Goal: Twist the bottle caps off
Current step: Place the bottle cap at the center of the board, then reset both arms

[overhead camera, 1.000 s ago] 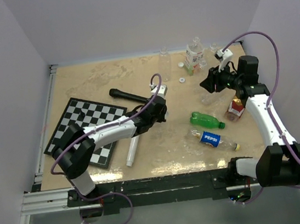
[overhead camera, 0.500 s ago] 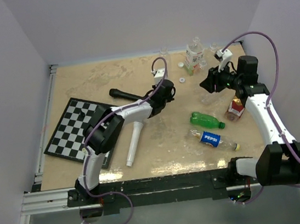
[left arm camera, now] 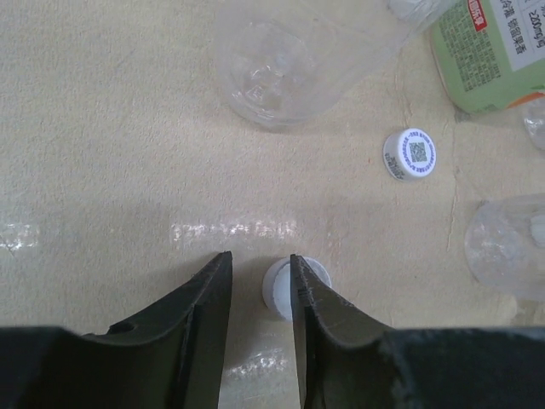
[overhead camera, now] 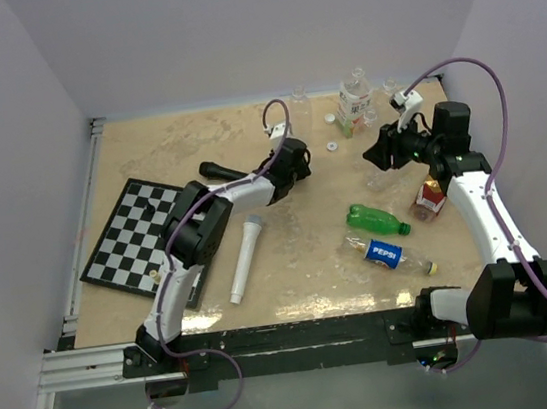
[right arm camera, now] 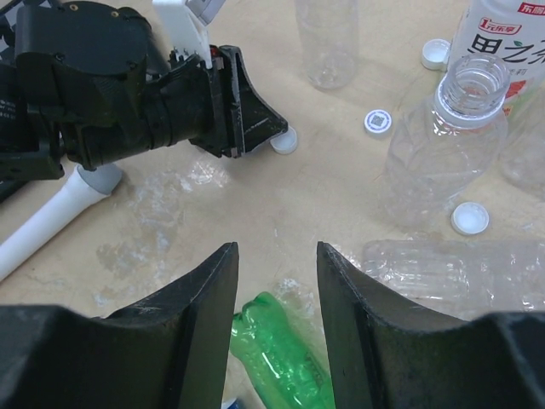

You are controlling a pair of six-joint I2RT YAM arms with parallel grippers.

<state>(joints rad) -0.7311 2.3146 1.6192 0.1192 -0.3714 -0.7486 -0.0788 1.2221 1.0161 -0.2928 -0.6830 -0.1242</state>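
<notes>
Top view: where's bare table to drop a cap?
Bare table: the far-left corner beyond the chessboard; also the near-middle strip between the white microphone and the Pepsi bottle. Crowded: the far-right corner, with standing bottles and loose caps.

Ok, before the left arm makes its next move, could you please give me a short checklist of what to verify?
1. Left end effector open: ok, fingers apart, gripping nothing.
2. White cap centred in its gap: not ok, it sits off towards one finger, partly hidden behind it.
3. Printed cap and clear bottle out of the way: ok, both lie further ahead.
4. Right end effector open and empty: ok.
5. Arms apart: ok, bare table shows between them in the right wrist view.
</notes>
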